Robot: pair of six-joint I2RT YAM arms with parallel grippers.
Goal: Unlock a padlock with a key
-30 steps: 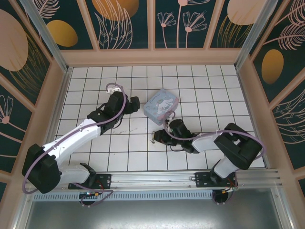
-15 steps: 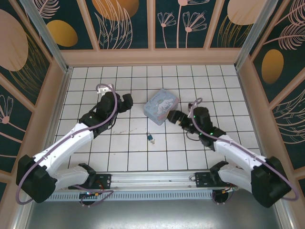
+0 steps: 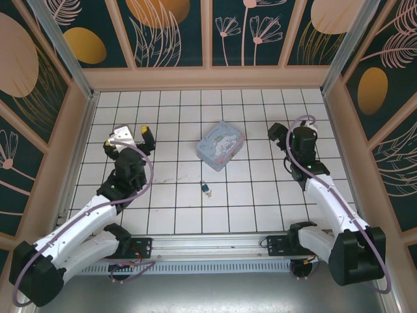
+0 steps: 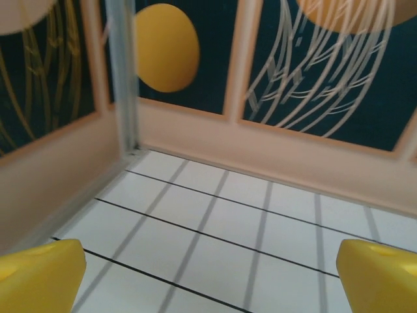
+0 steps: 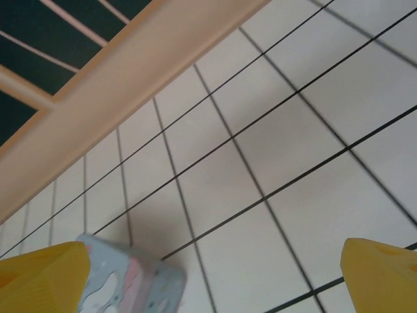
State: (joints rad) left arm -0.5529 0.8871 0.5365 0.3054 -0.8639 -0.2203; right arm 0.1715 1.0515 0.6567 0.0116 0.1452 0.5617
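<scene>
Top cam: a sec ago my right arm was down mid-desk with its hand closed in over the padlock (image 3: 206, 190). Now it's swung back to the right side, right hand (image 3: 288, 129) spread wide and holding nothing. The left arm has pulled off to the left too, left hand (image 3: 128, 139) also spread and empty. The padlock lies alone on the desk (image 3: 260, 208), just near-side of the blue tin (image 3: 221, 145) and apart from it. It's too small to split the key from the lock body, or to tell whether the shackle is popped, so my guess is either job done or a reset for another try. There's plenty of bare tile all round the lock and approach is open from both sides. The wood wall (image 3: 208, 77) is well off, and the rail (image 3: 247, 244) sits near my bases. Left wrist cam: yellow pads (image 4: 39, 277) at both bottom corners, wide apart, nothing btwn them, and the wall corner is ahead, so not much room further out that way. Right wrist cam: pads (image 5: 381, 274) likewise wide apart, with the tin corner by the left pad, open tiles ahead, and the wall base across the top.
</scene>
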